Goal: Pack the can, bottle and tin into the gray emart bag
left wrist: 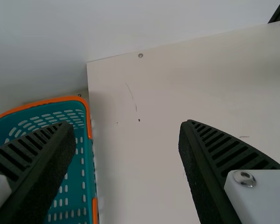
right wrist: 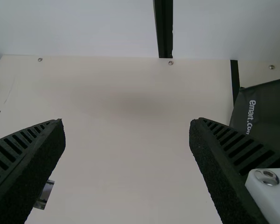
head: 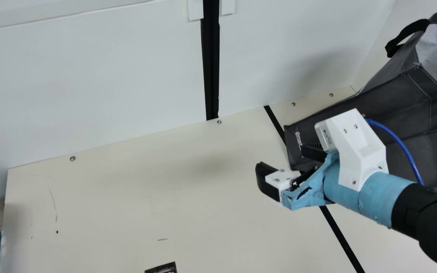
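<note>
My right black ribbed fingers (right wrist: 210,163) are spread wide around nothing, near the soft dark-gray fabric emart bag (head: 393,98) on the right side of the cream counter (head: 127,204). My left black ribbed fingers (left wrist: 51,163) are wide apart too, empty, by the teal plastic basket with the orange rim (left wrist: 60,99). If I swing right carelessly, I could push the bag's limp side and fold it, and a load could then catch on the cloth.
</note>
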Robot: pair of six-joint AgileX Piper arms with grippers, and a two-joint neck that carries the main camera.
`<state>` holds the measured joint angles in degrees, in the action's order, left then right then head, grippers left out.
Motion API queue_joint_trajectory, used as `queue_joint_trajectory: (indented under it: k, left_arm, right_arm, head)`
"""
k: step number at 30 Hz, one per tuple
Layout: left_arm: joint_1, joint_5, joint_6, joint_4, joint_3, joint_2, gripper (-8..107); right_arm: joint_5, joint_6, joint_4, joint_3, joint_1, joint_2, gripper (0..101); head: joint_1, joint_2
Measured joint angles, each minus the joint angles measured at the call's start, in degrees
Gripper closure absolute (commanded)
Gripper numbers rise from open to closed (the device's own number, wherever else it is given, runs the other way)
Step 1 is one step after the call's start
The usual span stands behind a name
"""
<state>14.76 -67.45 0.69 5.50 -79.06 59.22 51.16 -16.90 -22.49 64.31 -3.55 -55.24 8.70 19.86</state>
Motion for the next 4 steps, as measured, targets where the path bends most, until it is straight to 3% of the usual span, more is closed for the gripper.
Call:
queue_joint_trajectory:
  k: [4]
  left_arm:
    - [0.0, 0.0, 0.0, 0.0, 0.0, 0.0, 9]
  right_arm:
    - [0.0, 0.0, 0.0, 0.0, 0.0, 0.0, 10]
  head:
    - [0.0, 0.0]
